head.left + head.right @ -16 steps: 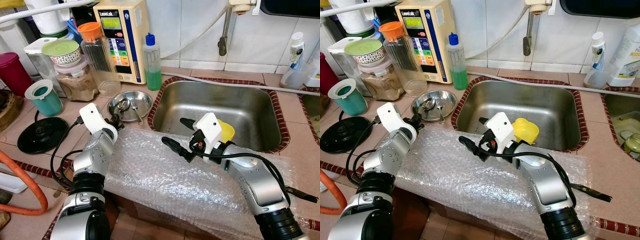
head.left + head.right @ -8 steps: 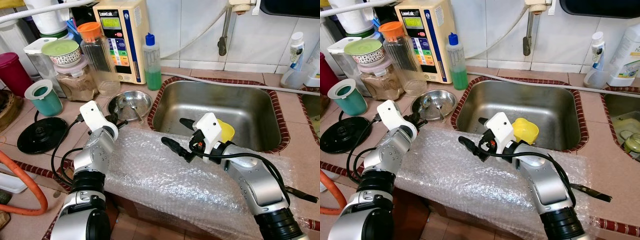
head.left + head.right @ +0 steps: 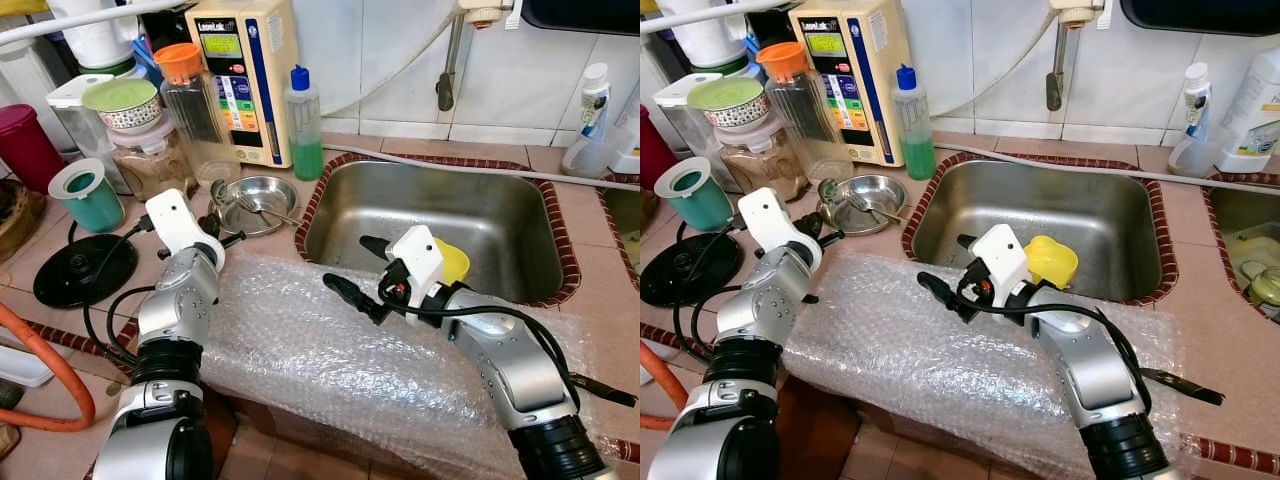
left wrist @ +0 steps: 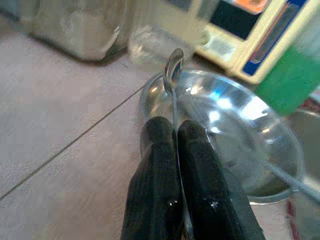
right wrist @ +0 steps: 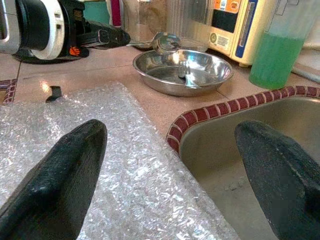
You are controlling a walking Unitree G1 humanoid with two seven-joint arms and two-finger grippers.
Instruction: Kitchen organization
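Two grippers work at a tiled kitchen counter (image 3: 590,240) edged with a dark red beaded border. The left gripper (image 4: 175,132) has its black fingers pressed together on the thin handle of a metal spoon (image 4: 173,75), which it holds just above the near rim of a shallow steel dish (image 3: 262,200); a second utensil lies in the dish. The dish sits between a row of jars and a water appliance (image 3: 243,75) behind it and the sink (image 3: 440,225) beside it, so room around it is tight. The right gripper (image 3: 365,270) hovers with its fingers spread wide over the sink's near left corner, above a sheet of bubble wrap (image 3: 330,350) that covers the counter's front edge. A yellow cup (image 3: 455,262) lies in the sink basin behind the right wrist. A green soap bottle (image 3: 304,125) stands at the sink's back left corner.
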